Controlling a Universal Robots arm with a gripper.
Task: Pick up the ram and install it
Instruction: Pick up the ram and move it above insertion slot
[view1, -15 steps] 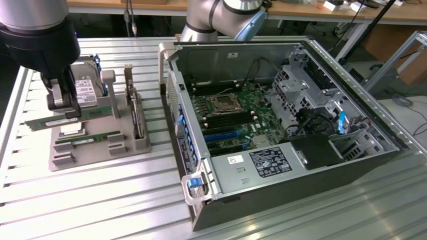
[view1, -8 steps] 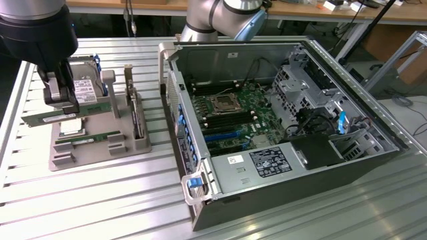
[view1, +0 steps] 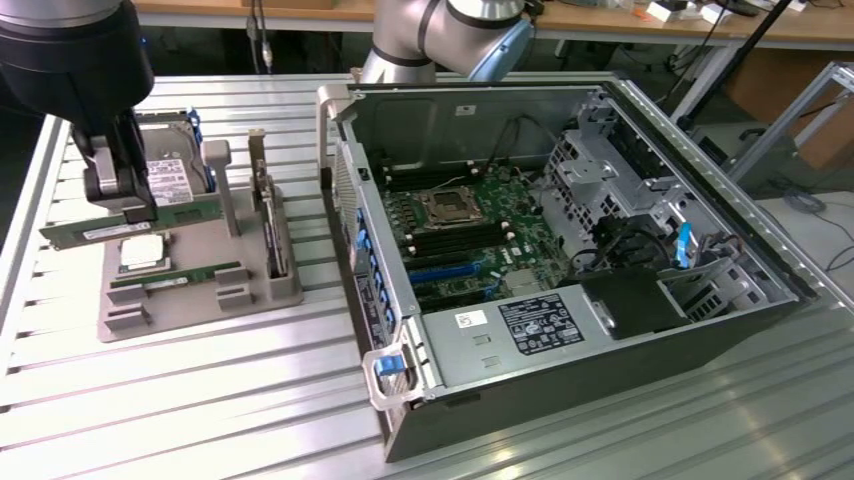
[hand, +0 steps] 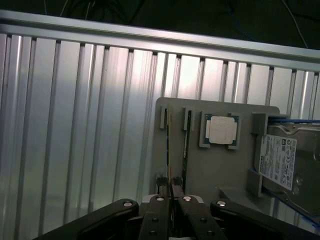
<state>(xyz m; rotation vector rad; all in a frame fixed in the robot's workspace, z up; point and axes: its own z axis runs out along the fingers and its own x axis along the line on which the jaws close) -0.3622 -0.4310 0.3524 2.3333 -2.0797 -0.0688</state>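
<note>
My black gripper (view1: 123, 212) hangs over the grey parts holder (view1: 187, 300) at the exterior view's left. It is shut on the ram (view1: 80, 233), a long thin green stick held level a little above the holder. In the wrist view the gripper (hand: 170, 187) pinches that ram (hand: 168, 150), seen edge-on as a thin line running away from the fingers. A second green stick (view1: 176, 277) lies in a slot of the holder, and in the wrist view this second stick (hand: 186, 150) sits just beside the held one.
The holder also carries a square silver processor (view1: 143, 252), a hard drive (view1: 171, 175) and an upright expansion card (view1: 274, 235). At the exterior view's right an open computer case (view1: 667, 330) shows its green motherboard (view1: 481, 225). All stand on a ribbed aluminium table (view1: 200, 400).
</note>
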